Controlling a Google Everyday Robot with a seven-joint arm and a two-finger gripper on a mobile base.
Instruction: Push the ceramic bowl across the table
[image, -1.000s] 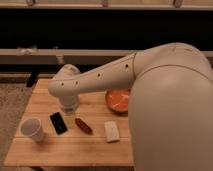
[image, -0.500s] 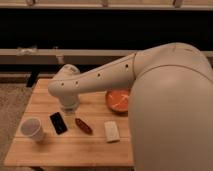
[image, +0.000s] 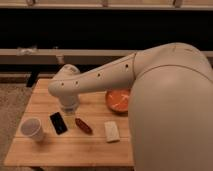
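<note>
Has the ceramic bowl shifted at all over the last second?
No. The ceramic bowl sits at the same spot on the table, near its right edge. The gripper points down to the bowl's left, beside the black phone.

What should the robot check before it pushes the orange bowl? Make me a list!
1. Ceramic bowl is on the table: ok. It sits at the far right.
2. Pincer is next to the bowl: not ok. It hangs over the left-middle of the table, apart from the bowl.
3. Room on the bowl's right side: cannot tell. The robot's arm hides it.
4. Front is free for pushing: not ok. A white block and a reddish thing lie there.
5. Paper cup is safe: ok. It stands upright at the front left, far from the bowl.
</note>
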